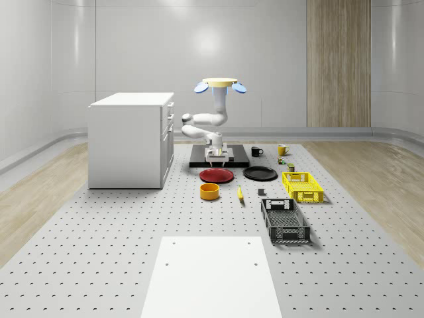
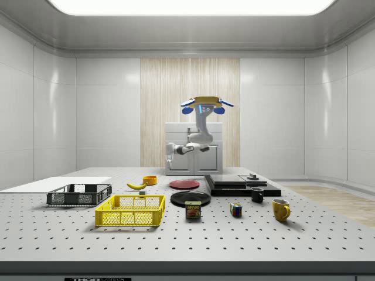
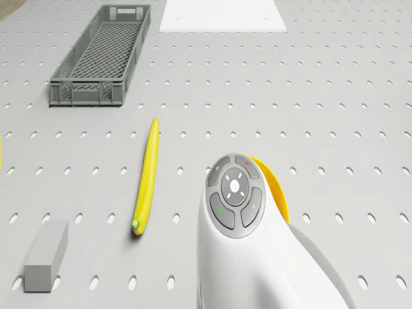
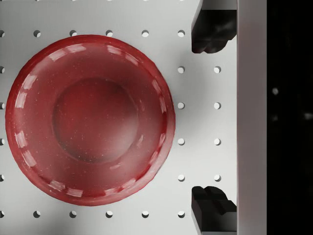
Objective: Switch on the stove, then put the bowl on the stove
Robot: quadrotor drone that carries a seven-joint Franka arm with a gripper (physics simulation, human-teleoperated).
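The drone (image 1: 220, 84) hovers above the far part of the counter (image 1: 119, 238), over the near edge of the black stove (image 1: 238, 161), beside the white cabinet (image 1: 129, 139); its arm (image 1: 211, 119) folds down so the gripper (image 1: 216, 155) hangs out in front of the stove, near the red plate, pointing at the counter; in the wrist view the two dark fingers (image 4: 211, 29) stand wide apart with nothing between them, so the gripper is open and empty; beneath them lies the red plate (image 4: 88, 120) and, at the side, shows the gripper's own pale and dark body (image 4: 288, 117).

The bowl (image 1: 210, 191), a small yellow-orange one, sits on the counter just in front of the red plate and near the banana (image 1: 240, 193); in the drone view its rim (image 3: 277, 190) peeks from behind the arm's wrist housing; it is apart from the stove and untouched.

Whether the stove is on I cannot tell; no glow or lit mark shows on its top, and a small knob (image 2: 253, 176) stands on it in the side view; the gripper being out in front of the stove and not at the bowl, I judge the first step, switching on, to be the one in hand or barely finished; the second step is wholly left: descend to the bowl, grip its rim, lift it, carry it past the red plate, and set it on the stove top.

Also on the counter are a black plate (image 1: 260, 173), a yellow basket (image 1: 303, 186) and a grey crate (image 1: 285, 220).
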